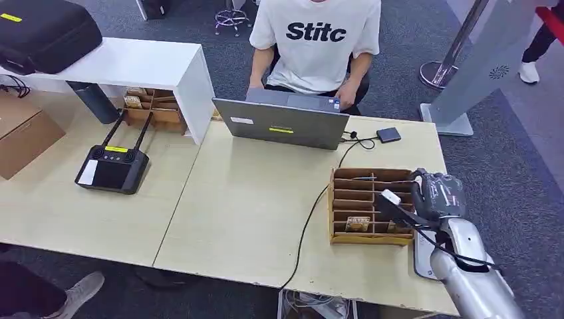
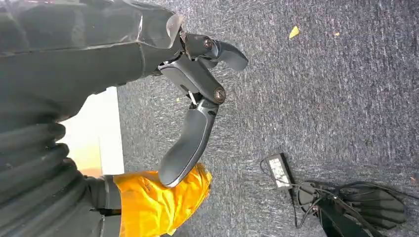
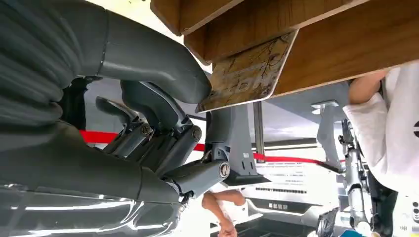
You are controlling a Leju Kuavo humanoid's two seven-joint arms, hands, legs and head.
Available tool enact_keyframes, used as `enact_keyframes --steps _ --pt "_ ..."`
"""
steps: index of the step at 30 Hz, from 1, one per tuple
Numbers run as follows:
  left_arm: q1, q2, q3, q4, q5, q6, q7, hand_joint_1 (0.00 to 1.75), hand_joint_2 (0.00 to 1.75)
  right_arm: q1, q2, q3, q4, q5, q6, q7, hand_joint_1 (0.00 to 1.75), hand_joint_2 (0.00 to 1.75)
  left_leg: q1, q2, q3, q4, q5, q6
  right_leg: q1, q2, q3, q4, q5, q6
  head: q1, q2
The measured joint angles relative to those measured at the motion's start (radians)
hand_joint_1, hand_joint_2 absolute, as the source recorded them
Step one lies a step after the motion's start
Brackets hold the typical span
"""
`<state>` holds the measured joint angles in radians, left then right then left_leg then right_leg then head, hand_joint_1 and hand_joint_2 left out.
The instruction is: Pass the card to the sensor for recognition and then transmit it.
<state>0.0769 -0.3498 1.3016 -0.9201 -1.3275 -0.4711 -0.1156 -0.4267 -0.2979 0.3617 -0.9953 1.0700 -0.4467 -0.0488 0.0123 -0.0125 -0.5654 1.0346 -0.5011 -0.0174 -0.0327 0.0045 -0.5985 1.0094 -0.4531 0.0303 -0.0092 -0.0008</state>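
Note:
A wooden card rack [image 1: 364,206] stands on the table at the right. My right hand [image 1: 435,196] reaches over its right end. A brown patterned card [image 3: 247,74] sticks out of a slot of the wooden card rack [image 3: 346,44]; my right hand [image 3: 163,98] pinches it, thumb on one face and a finger behind it. Another patterned card [image 1: 358,224] sits in a front slot. The small dark box [image 1: 388,135] lies at the far edge beside the laptop, wired to it. My left hand [image 2: 197,98] hangs over the carpet, fingers apart and holding nothing.
A person sits behind the grey laptop [image 1: 282,123]. A black cable [image 1: 312,206] crosses the table past the rack. A black controller [image 1: 112,166], a white shelf [image 1: 143,63] with a second rack under it, and a cardboard box [image 1: 23,133] occupy the left.

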Motion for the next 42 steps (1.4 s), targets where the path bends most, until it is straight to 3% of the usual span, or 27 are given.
enact_keyframes --steps 8,23,33,36,39,42 --pt "-0.008 -0.002 0.017 0.0 -0.019 0.0 -0.012 0.0 1.75 0.001 0.0 -0.004 -0.011 0.004 -0.044 -0.014 1.75 1.75 0.0 0.0 0.0 0.0 0.0 0.0 0.0 0.0 0.0 0.0 0.0 0.0 0.0 0.0" --pt "-0.031 -0.006 0.058 0.012 -0.043 0.002 -0.039 0.0 1.75 -0.01 0.001 -0.06 -0.29 -0.037 -0.108 -0.029 1.75 1.75 0.0 0.0 -0.001 0.0 0.0 0.0 0.0 0.0 0.0 0.0 0.0 0.0 0.0 0.0" --pt "-0.041 -0.008 0.075 0.028 -0.06 0.014 -0.047 0.0 1.75 -0.03 0.018 -0.075 -0.364 -0.059 -0.109 -0.036 1.75 1.75 0.0 -0.001 -0.001 0.0 0.0 0.0 0.0 0.0 0.0 0.001 0.0 0.0 0.0 0.0" --pt "-0.047 -0.005 0.076 0.039 -0.086 0.029 -0.056 0.0 1.75 -0.063 0.025 -0.069 -0.364 -0.068 -0.077 -0.047 1.75 1.75 0.0 0.0 -0.002 0.0 0.001 0.0 0.0 0.0 0.0 0.001 0.001 -0.001 0.0 0.0" --pt "-0.064 0.02 0.076 0.087 -0.1 0.074 -0.075 0.0 1.75 -0.169 0.045 -0.037 -0.323 -0.076 0.021 -0.029 1.75 1.75 0.0 0.001 -0.001 0.0 0.002 -0.001 0.0 0.001 -0.001 0.001 0.003 -0.002 -0.001 0.0" --pt "-0.08 0.048 0.075 0.148 -0.104 0.105 -0.078 0.0 1.75 -0.257 0.063 -0.007 -0.273 -0.084 0.043 -0.015 1.75 1.75 0.0 -0.002 -0.002 0.0 0.005 -0.001 0.0 -0.002 -0.001 0.002 0.003 -0.002 0.0 0.0"
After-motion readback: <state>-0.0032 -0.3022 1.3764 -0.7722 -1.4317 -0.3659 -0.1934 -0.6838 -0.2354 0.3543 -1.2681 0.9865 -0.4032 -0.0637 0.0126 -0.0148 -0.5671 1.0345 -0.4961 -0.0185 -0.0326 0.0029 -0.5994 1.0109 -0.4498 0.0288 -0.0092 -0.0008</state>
